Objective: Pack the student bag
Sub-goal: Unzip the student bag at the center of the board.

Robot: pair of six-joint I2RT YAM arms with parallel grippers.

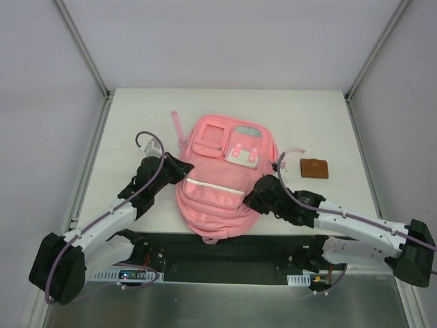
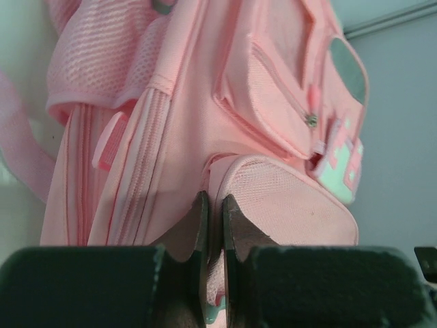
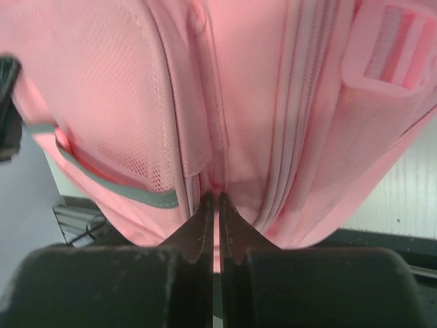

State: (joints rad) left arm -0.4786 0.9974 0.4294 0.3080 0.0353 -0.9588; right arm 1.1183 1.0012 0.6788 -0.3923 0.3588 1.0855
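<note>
Left wrist view: left gripper (image 2: 213, 205) is closest to the lens. Its fingers are drawn almost together, with a thin fold of pink cloth nipped between them. The cloth belongs to the bag (image 2: 198, 123), which fills the view above. A mesh pocket (image 2: 287, 198) sits just right of the fingertips, touching them. A zipped front pocket (image 2: 273, 102) lies higher up, and white-and-pink tabs show at the right edge.

Right wrist view: right gripper (image 3: 213, 201) has its fingers pressed together on a seam of the same bag, with fabric caught at the tips. A side pocket (image 3: 116, 137) with grey trim lies to the left of the seam. A zip line runs up on the right.

Top view: the bag is held partly up off the white table (image 1: 136, 116), about centre, front face up. Its near end reaches the table's near edge. The left gripper meets the bag's left flank about halfway along its length. The right gripper meets the right flank, nearer the arm bases. Both arms reach inward from their bases at the bottom.

A pink strap (image 1: 177, 126) trails from the bag's far left corner across the table. A brown wallet (image 1: 315, 168) lies flat to the right of the bag, apart from it and beyond the right arm.
</note>
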